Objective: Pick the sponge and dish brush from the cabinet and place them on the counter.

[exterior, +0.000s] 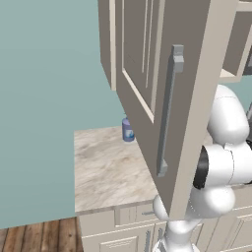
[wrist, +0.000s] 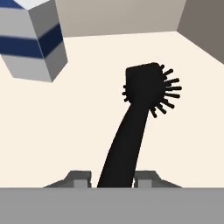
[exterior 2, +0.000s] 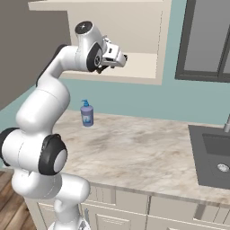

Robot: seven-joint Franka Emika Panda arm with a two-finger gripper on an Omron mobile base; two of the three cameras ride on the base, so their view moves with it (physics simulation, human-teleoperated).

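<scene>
Item: dish brush (wrist: 140, 113), black, lying on the cabinet (exterior 2: 134, 67) shelf floor.
Long axis: handle runs from between our fingertips (wrist: 81, 178) up and away to the bristle head; slight lean to 1 side in hand view.
Pincer (exterior 2: 122, 57): reached into the open cabinet; 2 tips sit either side of the handle's near end, close in. Whether they're touching it yet, we can't tell; grip not confirmed.
Sponge (wrist: 33, 39): white w/ blue stripes, same shelf, well off to 1 side of the brush, beyond the tips.
Door (exterior: 162, 98): swung wide open, bar handle facing out.
Counter (exterior 2: 134, 152): below the cabinet; blue soap bottle (exterior 2: 86, 113) by the back wall.
Next, our est.: close on the handle, draw back along its axis, lower to the counter.
</scene>
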